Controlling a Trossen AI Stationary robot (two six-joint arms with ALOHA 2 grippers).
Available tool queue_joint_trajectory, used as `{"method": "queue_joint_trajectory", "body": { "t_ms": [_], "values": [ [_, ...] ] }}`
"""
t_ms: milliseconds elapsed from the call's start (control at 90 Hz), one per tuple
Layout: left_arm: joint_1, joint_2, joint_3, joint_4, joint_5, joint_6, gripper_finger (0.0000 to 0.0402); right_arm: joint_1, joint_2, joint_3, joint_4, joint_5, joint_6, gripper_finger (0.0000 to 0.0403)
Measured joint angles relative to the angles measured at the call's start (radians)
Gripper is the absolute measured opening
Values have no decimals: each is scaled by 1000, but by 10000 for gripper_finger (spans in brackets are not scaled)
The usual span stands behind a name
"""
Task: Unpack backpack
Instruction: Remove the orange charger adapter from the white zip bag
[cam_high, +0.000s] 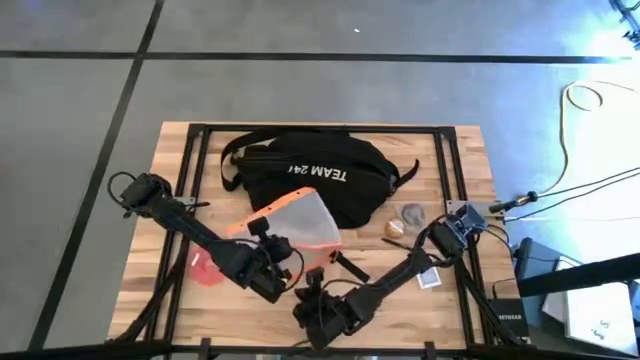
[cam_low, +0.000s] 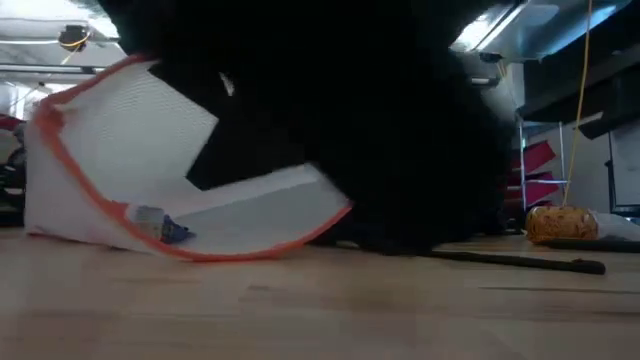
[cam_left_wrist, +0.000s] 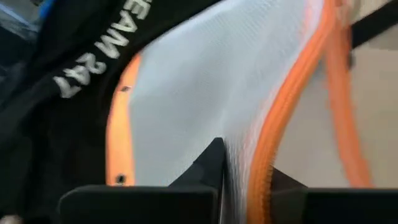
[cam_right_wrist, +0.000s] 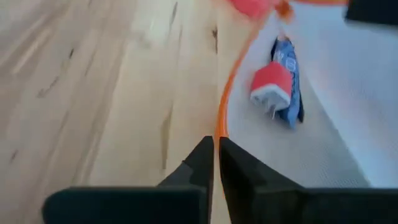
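backpack (cam_high: 320, 180) lies at counter (cam_high: 460, 300) rear | left end effector (cam_left_wrist: 233, 177) pinches pouch (cam_high: 290, 225) edge, likely having drawn it clear of the backpack | right end effector (cam_right_wrist: 214, 155) pressed together on pouch rim

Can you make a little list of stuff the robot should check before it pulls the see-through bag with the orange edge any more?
1. Left gripper jaws pinching the translucent white mesh pouch with orange trim: ok.
2. Right gripper jaws closed on the pouch's orange rim: ok.
3. Pouch fully out of the black fabric backpack: ok.
4. Small red and blue items inside the pouch: ok.
5. Wooden table space near the pouch: ok.
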Motion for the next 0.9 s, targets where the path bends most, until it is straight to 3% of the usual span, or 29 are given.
{"method": "queue_joint_trajectory", "body": {
  "t_ms": [333,544,711,900],
  "values": [
    [-10,0,-30,46,-15,-100,0,-43,-15,-147,335,-100,-83,7],
    [-19,0,-30,118,-20,-74,0,-60,-141,-431,745,-120,-63,7],
    [-19,0,-30,181,-30,-47,0,-65,-212,-635,1081,-165,51,7],
    [-15,0,-30,287,-71,-16,0,-64,-209,-666,1117,-243,104,7]
  ]
}}
